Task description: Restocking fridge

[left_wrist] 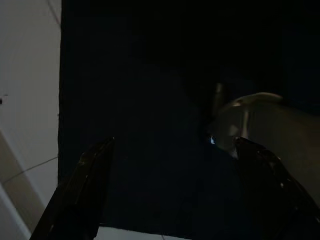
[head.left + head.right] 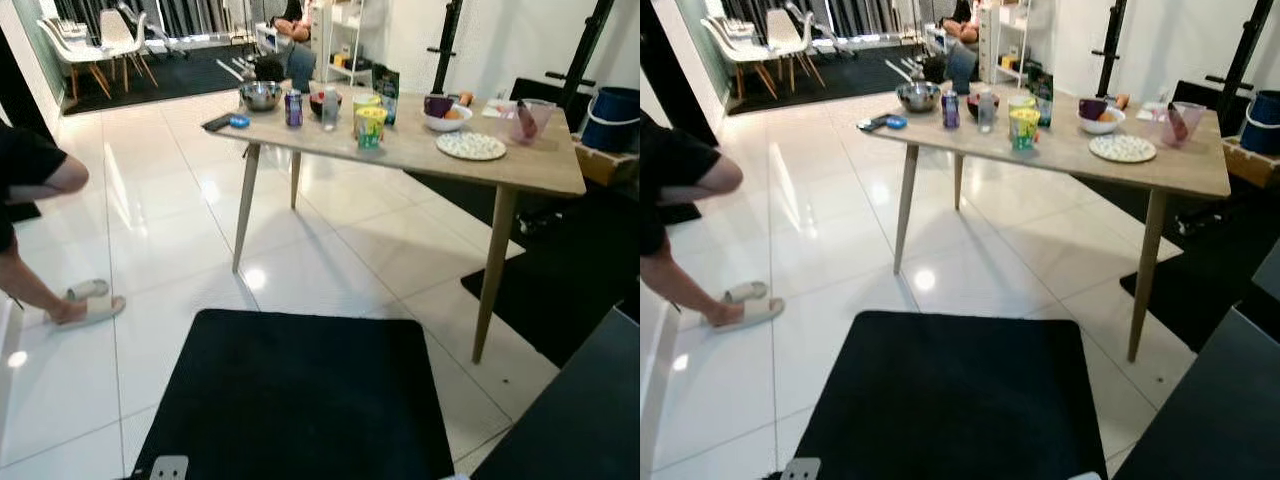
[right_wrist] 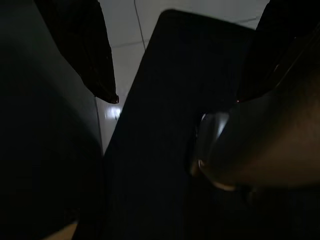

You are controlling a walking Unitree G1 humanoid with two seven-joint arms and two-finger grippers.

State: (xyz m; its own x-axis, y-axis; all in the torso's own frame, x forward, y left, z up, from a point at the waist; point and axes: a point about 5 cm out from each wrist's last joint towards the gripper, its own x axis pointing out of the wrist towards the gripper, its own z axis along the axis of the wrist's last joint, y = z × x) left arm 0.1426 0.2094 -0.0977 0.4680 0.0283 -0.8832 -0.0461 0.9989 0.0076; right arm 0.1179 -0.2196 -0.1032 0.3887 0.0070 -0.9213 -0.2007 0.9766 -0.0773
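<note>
A wooden table (image 2: 420, 152) stands ahead on the white tile floor. On it are a steel bowl (image 2: 260, 95), a purple can (image 2: 293, 107), a clear bottle (image 2: 330, 108), yellow-green cups (image 2: 370, 126), a dark packet (image 2: 386, 82), a white bowl (image 2: 446, 120), a speckled plate (image 2: 471, 146) and a pink container (image 2: 530, 118). My left gripper (image 1: 174, 144) hangs open over the black mat, nothing between its fingers. My right gripper (image 3: 176, 99) is also open and holds nothing, above the mat's edge.
A black mat (image 2: 300, 390) lies on the floor just before me. A person (image 2: 30, 170) with slippers sits at the left; another person (image 2: 295, 40) sits at the back. A dark surface (image 2: 590, 410) juts in at the lower right. A blue bucket (image 2: 612, 115) stands at the far right.
</note>
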